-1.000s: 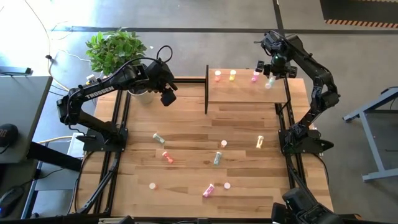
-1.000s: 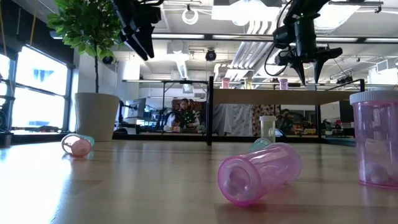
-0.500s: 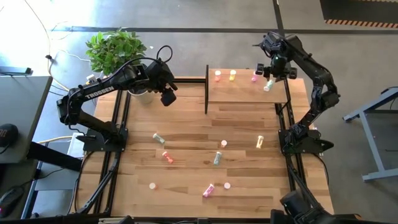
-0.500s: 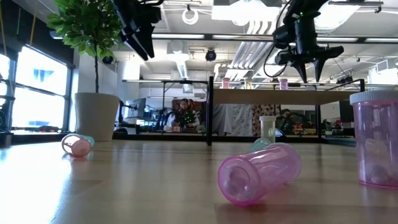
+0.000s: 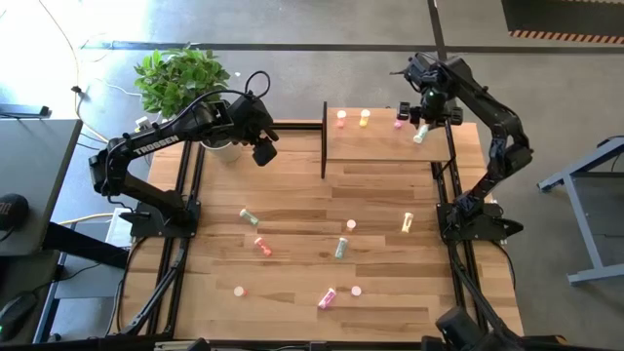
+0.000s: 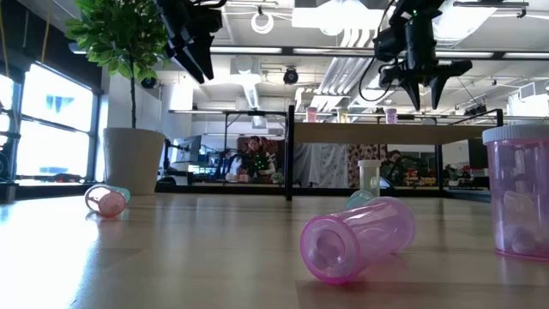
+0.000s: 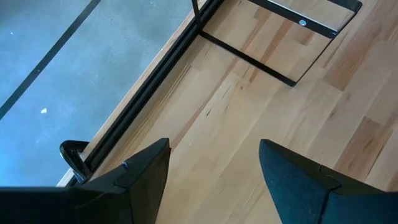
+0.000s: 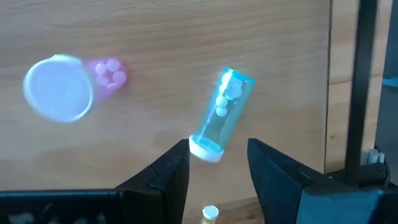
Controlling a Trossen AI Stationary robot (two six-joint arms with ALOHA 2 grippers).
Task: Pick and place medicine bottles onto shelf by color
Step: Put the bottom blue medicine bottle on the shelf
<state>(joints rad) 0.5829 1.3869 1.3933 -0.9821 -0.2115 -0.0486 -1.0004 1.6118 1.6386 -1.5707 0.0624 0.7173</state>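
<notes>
The shelf (image 5: 380, 148) stands at the table's far right. On it an orange-red bottle (image 5: 341, 119), a yellow one (image 5: 365, 117) and a pink one (image 5: 400, 120) stand upright. A pale green bottle (image 8: 224, 115) lies on its side on the shelf, right of the pink one (image 8: 59, 96). My right gripper (image 8: 217, 165) hangs open above that lying bottle, pointing down, and in the low view (image 6: 426, 101) its fingertips are clear of the shelf top. My left gripper (image 5: 263, 151) waits open in the air over the table's far left, with nothing between its fingers (image 7: 214, 174).
Several more bottles lie or stand on the tabletop: a pale green one (image 5: 250, 216), an orange-red one (image 5: 261, 245), a yellow one (image 5: 408, 221), pink ones (image 5: 327, 298) near the front. A black upright panel (image 5: 324, 141) bounds the shelf's left side. A potted plant (image 5: 180, 78) stands behind the left arm.
My right gripper has risen a little above the shelf and has stayed open. The pale green bottle under it still lies on its side on the shelf.
</notes>
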